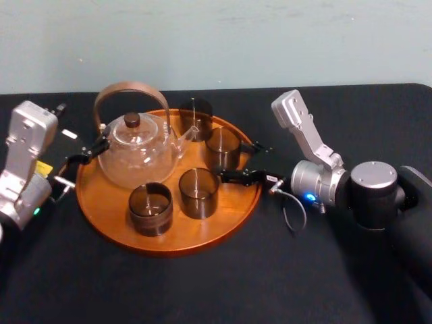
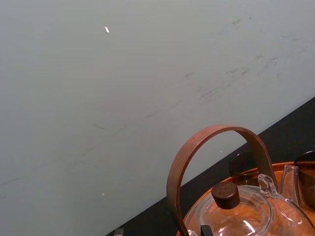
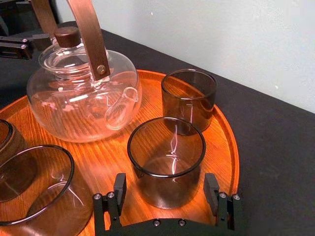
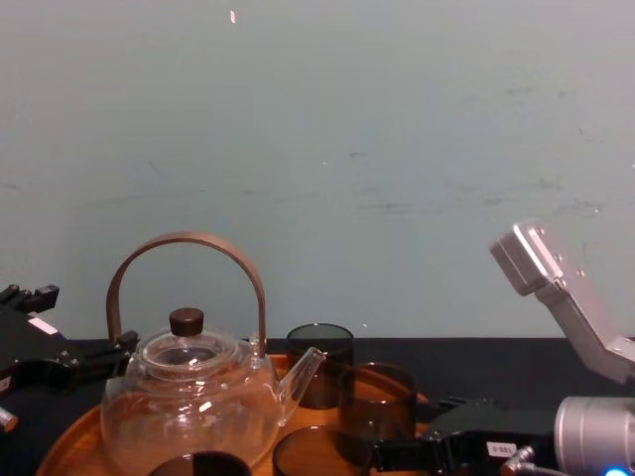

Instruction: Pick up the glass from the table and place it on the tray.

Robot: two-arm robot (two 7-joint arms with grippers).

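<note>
Right hand [image 3: 166, 189] spread, glass [image 3: 166, 157] on tray [image 3: 221, 142] before fingertips [image 3: 119, 186]; left hand [image 1: 88, 152] spread beside teapot [image 1: 135, 160].

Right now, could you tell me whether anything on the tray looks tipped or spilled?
Nothing stands out: teapot and four glasses stand upright on the dry tray; right gripper open by one, left gripper by the teapot.

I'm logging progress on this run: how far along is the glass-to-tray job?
Done, it seems: the glass stands upright on the tray, near its right rim. In hand: nothing; the right gripper is open, fingers either side of that glass without clamping it. Left: probably only drawing that arm back over the table. The left gripper sits beside the teapot.
</note>
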